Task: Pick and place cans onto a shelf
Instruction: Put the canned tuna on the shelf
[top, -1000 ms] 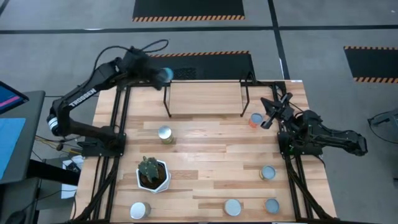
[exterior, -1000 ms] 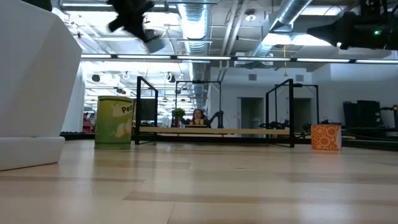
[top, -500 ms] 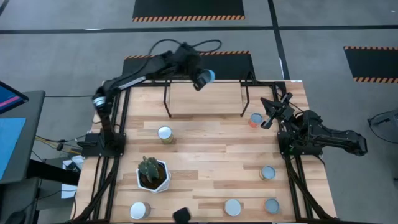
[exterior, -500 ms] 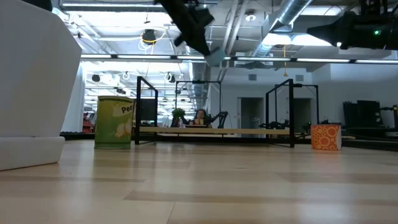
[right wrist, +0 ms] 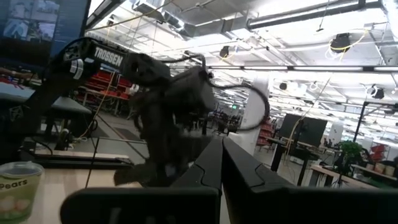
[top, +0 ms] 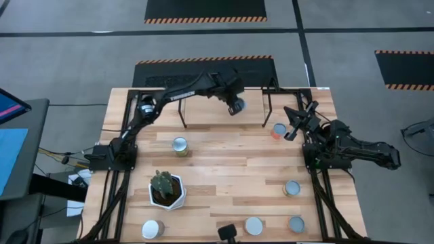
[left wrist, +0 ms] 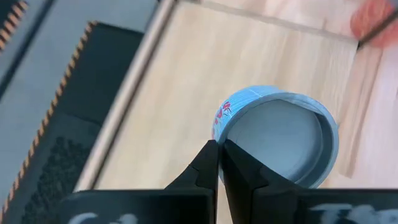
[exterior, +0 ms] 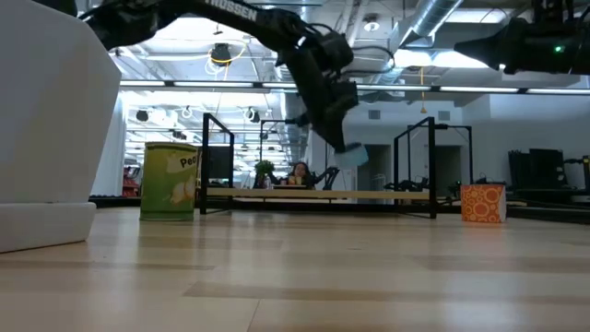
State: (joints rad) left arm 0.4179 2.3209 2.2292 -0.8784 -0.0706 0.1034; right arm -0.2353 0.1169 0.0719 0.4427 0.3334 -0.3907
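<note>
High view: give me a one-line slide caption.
Left claw carries a blue can above the shelf; right claw waits.

large tabletop (top: 224, 169): pale planked wood, smooth, slight sheen
low shelf (top: 217, 102): light wood, black metal legs
small round cans (top: 180, 144): shiny metal tops

A white six-sided pot (top: 167, 193) with a green cactus (top: 163, 181) stands upright on the wooden desk (top: 224, 169), toward its front left corner. In the low view the pot's white wall (exterior: 51, 129) fills the left edge. A small dark object (top: 226, 232) sits at the desk's front edge, near the middle; what it is cannot be told. The grey floor around the desk carries black mats edged with orange and black stripes: one (top: 205, 9) far behind the desk, one (top: 405, 66) off to the right. A blue screen (top: 10, 139) shows at the left edge. Beyond the desk, a person (exterior: 298, 172) sits far back in the room under bright ceiling lights (exterior: 479, 57) and silver ducts (exterior: 284, 28).
</note>
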